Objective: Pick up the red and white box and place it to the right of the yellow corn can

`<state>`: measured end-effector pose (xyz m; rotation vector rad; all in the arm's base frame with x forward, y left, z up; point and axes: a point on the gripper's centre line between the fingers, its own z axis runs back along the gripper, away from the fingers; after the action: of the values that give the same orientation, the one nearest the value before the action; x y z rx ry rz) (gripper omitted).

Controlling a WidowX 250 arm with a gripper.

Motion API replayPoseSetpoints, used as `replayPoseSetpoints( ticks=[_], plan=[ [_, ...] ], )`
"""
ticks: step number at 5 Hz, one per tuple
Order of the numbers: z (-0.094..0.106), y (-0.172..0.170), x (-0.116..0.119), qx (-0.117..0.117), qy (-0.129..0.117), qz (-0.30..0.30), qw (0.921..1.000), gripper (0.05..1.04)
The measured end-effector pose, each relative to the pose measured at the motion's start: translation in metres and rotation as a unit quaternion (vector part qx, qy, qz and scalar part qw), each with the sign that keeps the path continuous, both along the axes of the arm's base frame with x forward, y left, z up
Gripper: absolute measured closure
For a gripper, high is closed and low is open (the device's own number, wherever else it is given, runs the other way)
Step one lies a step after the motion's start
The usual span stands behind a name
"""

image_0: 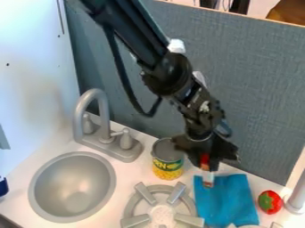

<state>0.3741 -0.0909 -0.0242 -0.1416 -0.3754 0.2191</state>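
Note:
Over the upper left part of the blue cloth [229,202], the black gripper [206,165] points down, shut on a small red and white object [207,177]. The object hangs upright from the fingers; I cannot tell whether its lower end touches the cloth. Just left of the gripper stands a corn can [167,162] with a yellow and green label. A red strawberry-like toy [269,202] with a green part lies right of the cloth.
A grey stove burner [143,192] is in front of the can. Farther left are a round sink [37,196] and a grey faucet [102,116]. A grey panel [256,93] rises behind the counter, and a grey post [296,198] stands at the right edge.

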Motion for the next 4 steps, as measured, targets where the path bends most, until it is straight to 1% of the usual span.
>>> replayPoseSetpoints(
  ticks=[1, 2, 3, 4],
  plan=[
    [0.000, -0.003, 0.016, 0.001, 0.011, 0.001, 0.9999, 0.710],
    [-0.002, -0.001, 0.023, 0.006, 0.019, 0.005, 0.9998, 0.710],
    [-0.004, 0.012, 0.031, 0.016, 0.028, 0.017, 0.9993, 0.710],
    [-0.007, 0.020, 0.031, 0.040, 0.043, 0.015, 0.9982, 0.710]
  ],
)
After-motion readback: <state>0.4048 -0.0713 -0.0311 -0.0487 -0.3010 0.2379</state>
